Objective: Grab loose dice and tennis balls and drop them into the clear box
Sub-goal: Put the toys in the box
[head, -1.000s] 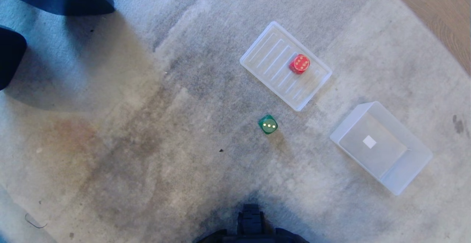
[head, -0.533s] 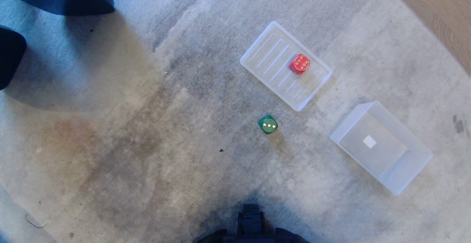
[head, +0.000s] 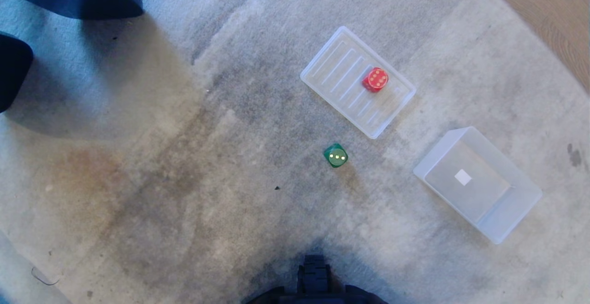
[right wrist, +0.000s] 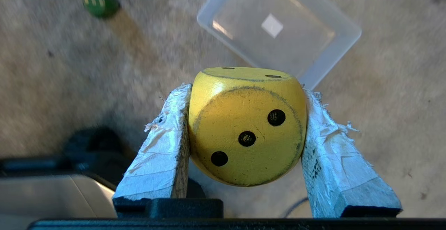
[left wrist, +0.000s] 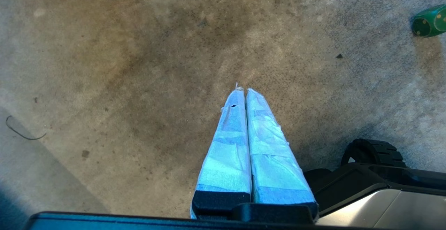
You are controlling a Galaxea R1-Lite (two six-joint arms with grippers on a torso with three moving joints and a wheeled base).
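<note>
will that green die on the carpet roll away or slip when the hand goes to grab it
The green die probably stays put: it rests flat on one face on the carpet. Its rounded corners and glossy look may let it slip from an off-centre pinch. It looks rigid, much like the yellow die held in the right hand.

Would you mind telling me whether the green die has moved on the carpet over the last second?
No. The green die sits at the same spot below the ribbed tray, left of the clear box.

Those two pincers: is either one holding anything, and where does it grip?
The right pincer clamps the yellow die by two opposite side faces. The left pincer is shut, empty.
</note>
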